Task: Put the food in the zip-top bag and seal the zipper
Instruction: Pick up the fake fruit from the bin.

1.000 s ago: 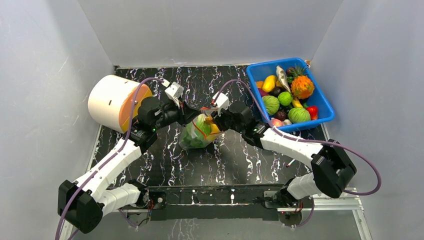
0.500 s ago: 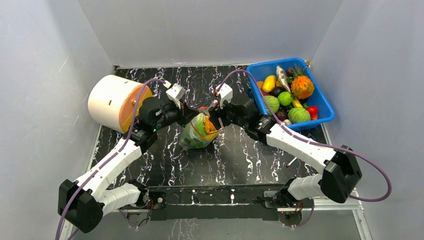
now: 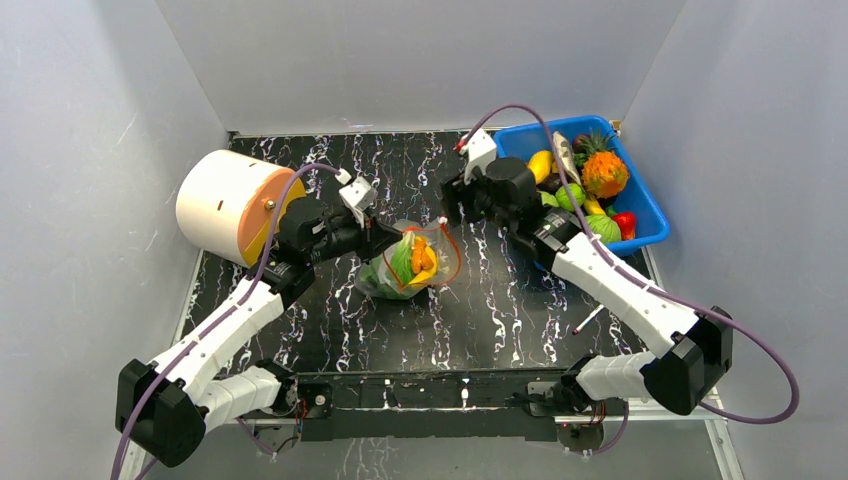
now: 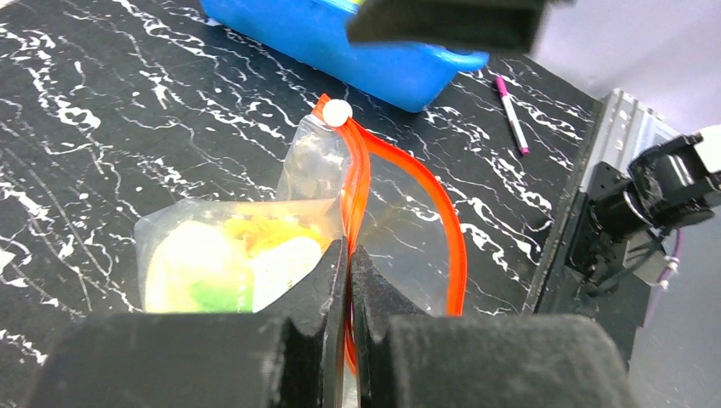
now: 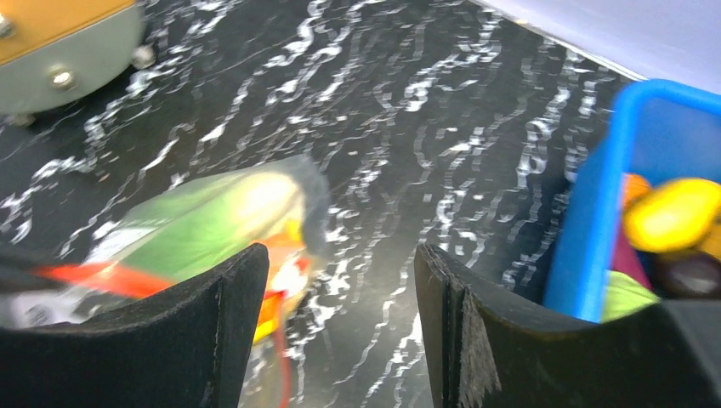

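The zip-top bag (image 3: 408, 268) lies mid-table with food in it: a green leaf (image 3: 400, 262) and an orange-yellow piece (image 3: 424, 258). My left gripper (image 3: 386, 240) is shut on the bag's mouth edge. In the left wrist view the left gripper (image 4: 349, 252) pinches the red zipper (image 4: 442, 212), whose strip loops apart with a white slider (image 4: 337, 111) at its far end. Pale and yellow food (image 4: 255, 255) shows through the bag (image 4: 310, 161). My right gripper (image 3: 449, 204) hangs open and empty beyond the bag, between it and the bin. In its own view the table and the bag's edge show between the right gripper's fingers.
A blue bin (image 3: 648, 212) with several more toy fruits stands at the back right, close behind my right wrist. A white-and-orange cylinder (image 3: 225, 205) lies at the back left. A pink pen (image 3: 588, 318) rests on the table near the right arm.
My right gripper opened, left the bag's mouth and drew back up and right toward the bin. The bag's mouth now gapes to the right. The left gripper kept its hold.
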Controlling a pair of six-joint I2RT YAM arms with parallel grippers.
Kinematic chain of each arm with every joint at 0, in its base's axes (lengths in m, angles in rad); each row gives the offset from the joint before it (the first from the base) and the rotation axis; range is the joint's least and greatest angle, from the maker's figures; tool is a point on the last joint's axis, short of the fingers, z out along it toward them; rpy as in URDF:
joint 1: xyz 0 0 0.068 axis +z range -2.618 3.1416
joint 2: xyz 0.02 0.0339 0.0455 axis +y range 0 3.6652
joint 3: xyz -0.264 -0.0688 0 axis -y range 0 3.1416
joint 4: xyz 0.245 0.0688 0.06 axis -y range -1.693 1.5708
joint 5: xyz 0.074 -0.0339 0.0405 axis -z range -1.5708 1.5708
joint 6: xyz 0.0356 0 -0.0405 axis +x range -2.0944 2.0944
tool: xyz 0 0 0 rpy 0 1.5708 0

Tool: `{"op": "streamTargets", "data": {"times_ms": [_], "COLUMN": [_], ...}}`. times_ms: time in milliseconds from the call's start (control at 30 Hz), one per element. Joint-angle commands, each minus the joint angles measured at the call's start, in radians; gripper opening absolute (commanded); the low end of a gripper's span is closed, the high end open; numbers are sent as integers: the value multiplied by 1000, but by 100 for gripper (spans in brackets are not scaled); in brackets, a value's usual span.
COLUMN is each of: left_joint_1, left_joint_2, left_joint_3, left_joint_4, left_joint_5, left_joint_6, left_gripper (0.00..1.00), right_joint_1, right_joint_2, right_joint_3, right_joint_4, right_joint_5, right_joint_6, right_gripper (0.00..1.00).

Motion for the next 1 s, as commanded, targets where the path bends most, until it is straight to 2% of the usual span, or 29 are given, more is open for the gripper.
{"op": "streamTargets", "data": {"times_ms": [0, 100, 267, 333, 533, 733, 967], "left_joint_1": [-3, -3, -2, -2, -2, -2, -3], "left_joint_2": [-23, -27, -45, -55, -62, -55, -58], "left_joint_3": [2, -1, -12, -20, -59, -51, -45], "left_joint_4": [2, -8, -27, -30, -3, -20, -32], "left_joint_5": [108, 122, 141, 138, 130, 137, 127], "left_joint_6": [21, 20, 30, 34, 47, 52, 58], "left_gripper": [0, 0, 0, 0, 0, 0, 0], "right_joint_1": [-116, -200, -321, -372, -505, -570, -606], "right_joint_2": [2, 16, 80, 94, 124, 158, 198], "right_joint_3": [72, 73, 78, 64, -32, -103, -131], "right_joint_4": [5, 20, 18, 29, 111, 128, 180], "right_joint_5": [49, 49, 191, 187, 325, 434, 480], "right_joint_6": [-5, -26, -20, -8, 195, 349, 401], "right_gripper": [60, 60, 57, 57, 56, 61, 66]}}
